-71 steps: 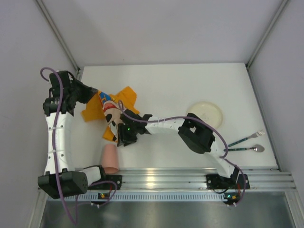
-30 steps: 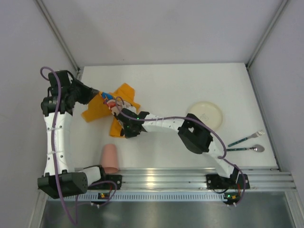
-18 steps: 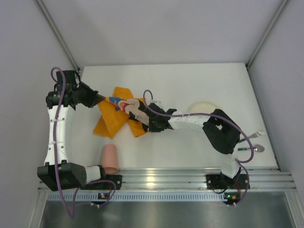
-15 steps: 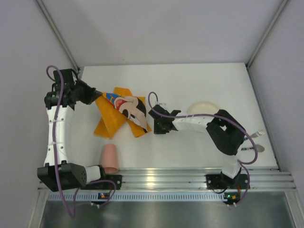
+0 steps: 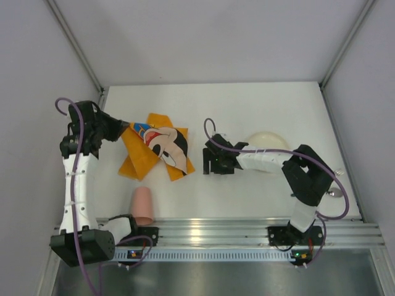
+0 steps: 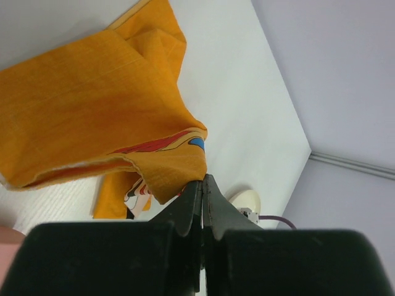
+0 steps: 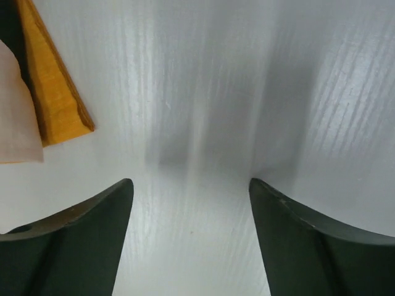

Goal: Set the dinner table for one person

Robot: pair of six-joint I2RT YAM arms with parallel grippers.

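Pale grey walls on three sides, closing round the table. Matte white, flat and rectangular, far larger than anything lying on it; faintly ribbed and shadowed where seen close in the right wrist view. Filling the middle of the top view, bordered along its near edge by a silver rail just above the arm bases. Seen wider than deep from above: long axis left to right, parallel to the rail, short ends toward the side walls.

Toward the far left, an orange placemat printed with a cartoon mouse face, rumpled and folded over itself, not lying flat. Pinched by one corner in the left gripper: jaws pressed tight together on the cloth in the left wrist view, the rest draped away over the table.

Right gripper over bare table just right of the placemat, apart from it; fingers spread wide with nothing between them, one folded orange corner at the upper left of that view.

Cream plate right of centre, partly hidden behind the right arm. Pink cup on its side near the rail at front left, well apart from the plate.
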